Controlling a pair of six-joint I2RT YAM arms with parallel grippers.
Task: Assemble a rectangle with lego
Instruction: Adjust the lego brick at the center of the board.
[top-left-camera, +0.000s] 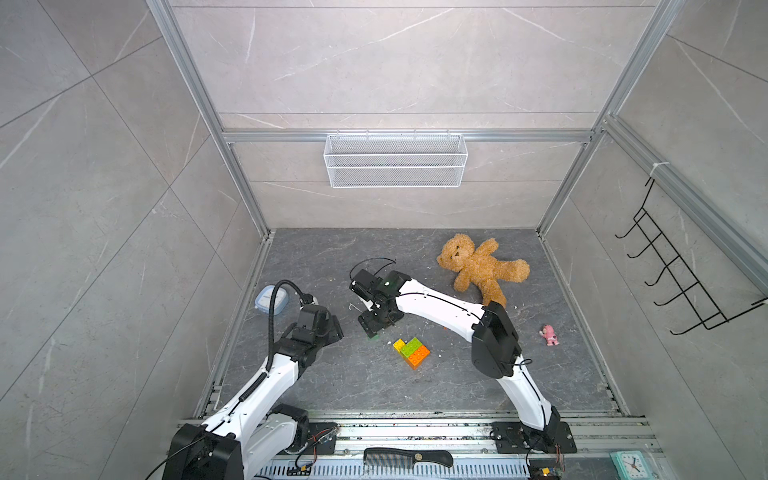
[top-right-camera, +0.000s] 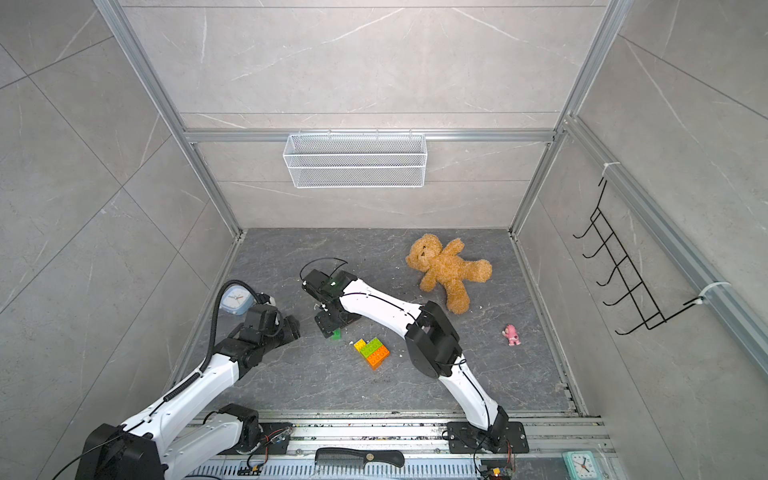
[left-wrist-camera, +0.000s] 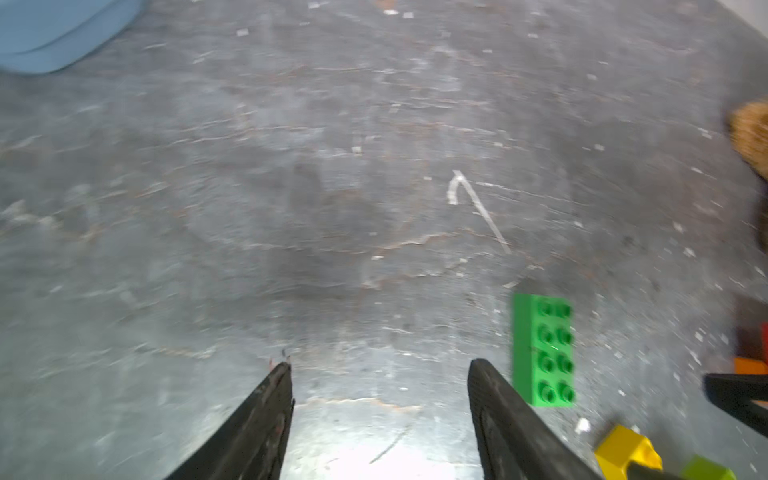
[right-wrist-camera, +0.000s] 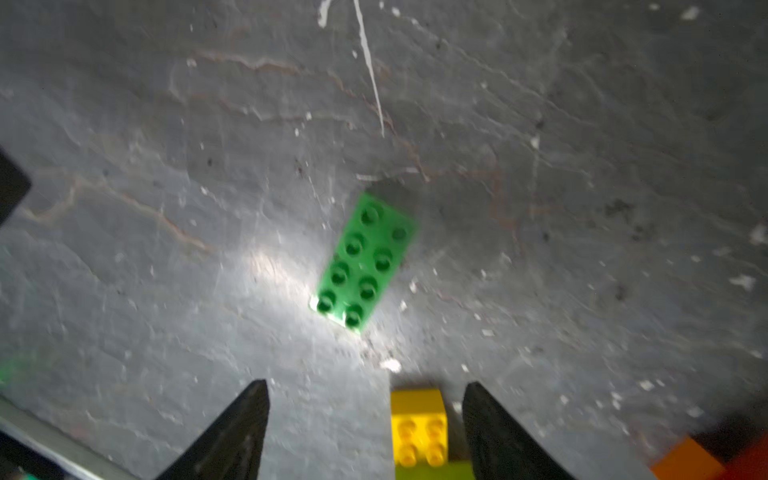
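A: Locating the flat green eight-stud plastic brick (right-wrist-camera: 365, 259)?
B: Lies on the dark stone tabletop (top-left-camera: 353, 386), left of the joined yellow, lime and orange plastic brick cluster (top-left-camera: 412, 352), near but apart.
A: Looking right of that cluster?
B: Finds a small pink plastic figurine (top-left-camera: 550, 335), well apart; farther back, a brown plush teddy bear (top-left-camera: 478, 268); at the left edge, a pale blue square clock (top-right-camera: 236, 300).

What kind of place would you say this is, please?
Probably a robot test cell: stone-look panels in an aluminium frame, a wire basket and hook rack on the walls, two robot arms at the front.
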